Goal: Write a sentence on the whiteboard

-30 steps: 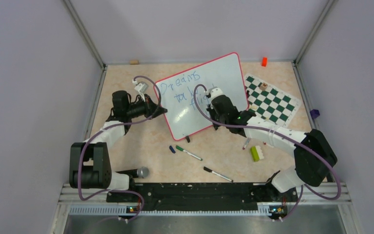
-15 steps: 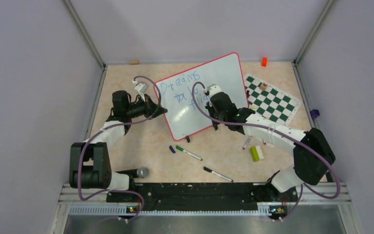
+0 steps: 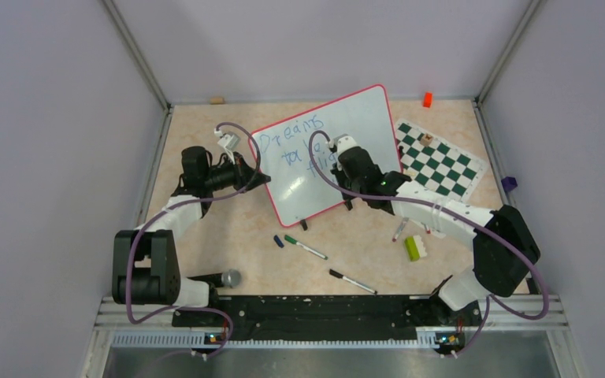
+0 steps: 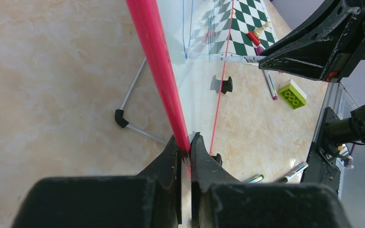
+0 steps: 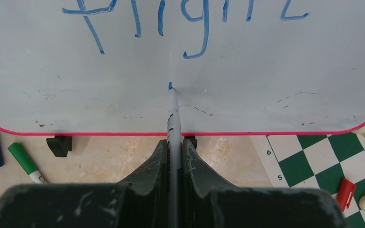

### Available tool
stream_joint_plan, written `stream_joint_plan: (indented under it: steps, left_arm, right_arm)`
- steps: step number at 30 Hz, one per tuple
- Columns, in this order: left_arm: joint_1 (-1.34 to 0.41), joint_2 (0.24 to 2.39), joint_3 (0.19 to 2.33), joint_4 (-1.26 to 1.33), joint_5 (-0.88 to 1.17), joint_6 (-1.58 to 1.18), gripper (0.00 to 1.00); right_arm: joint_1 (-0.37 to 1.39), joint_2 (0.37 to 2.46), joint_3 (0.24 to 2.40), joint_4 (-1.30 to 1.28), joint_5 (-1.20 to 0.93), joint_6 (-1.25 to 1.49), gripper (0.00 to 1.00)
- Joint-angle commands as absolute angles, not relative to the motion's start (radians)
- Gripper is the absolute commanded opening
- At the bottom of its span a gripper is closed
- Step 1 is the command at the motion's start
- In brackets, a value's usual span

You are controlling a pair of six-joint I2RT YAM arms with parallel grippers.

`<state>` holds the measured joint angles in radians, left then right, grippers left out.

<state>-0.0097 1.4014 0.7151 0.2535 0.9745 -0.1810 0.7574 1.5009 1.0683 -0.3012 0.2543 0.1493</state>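
While the whiteboard [image 3: 362,110] stands propped on the surface [image 3: 228,228], its red frame is pinched at the side edge between the pressed-together fingers of the left hand [image 4: 184,145], so that the board is steadied for writing. A thin marker [image 5: 172,114] is clamped in the right hand [image 5: 173,142], whose jaws are drawn in tight around the barrel. Its blue tip is pointed straight ahead at the glossy face, at or just off the board; contact cannot be confirmed. The sentence [image 3: 291,132] is laid out in blue lines beyond that tip, with "Dreams" at the top and a word read as "flight" in the lowest line, directly above the tip in the right wrist view. The step in hand is judged to be the writing itself, with much of the lettering apparently down and bare board available below the last line. The next move is judged to call for the tip to be pressed lightly and drawn in short strokes, with the left hand's pinch firm enough that the board is not pushed back.
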Motion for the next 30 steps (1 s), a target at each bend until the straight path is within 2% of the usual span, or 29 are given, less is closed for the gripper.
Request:
stream_joint_plan:
  steps: [1,15,30]
  left_arm:
    - [-0.025,1.421,0.712,0.232,0.912,-0.008,0.0]
    - [-0.025,1.42,0.712,0.234,0.913,-0.008,0.0]
    - [-0.025,1.42,0.712,0.234,0.911,-0.008,0.0]
  right_arm:
    - [0.762,1.512,1.129,-0.236,0.291,0.138,0.0]
    - [0.754,1.513,1.135,-0.258,0.37,0.137,0.0]
    - [0.746,1.51,1.097,-0.297,0.324,0.151,0.0]
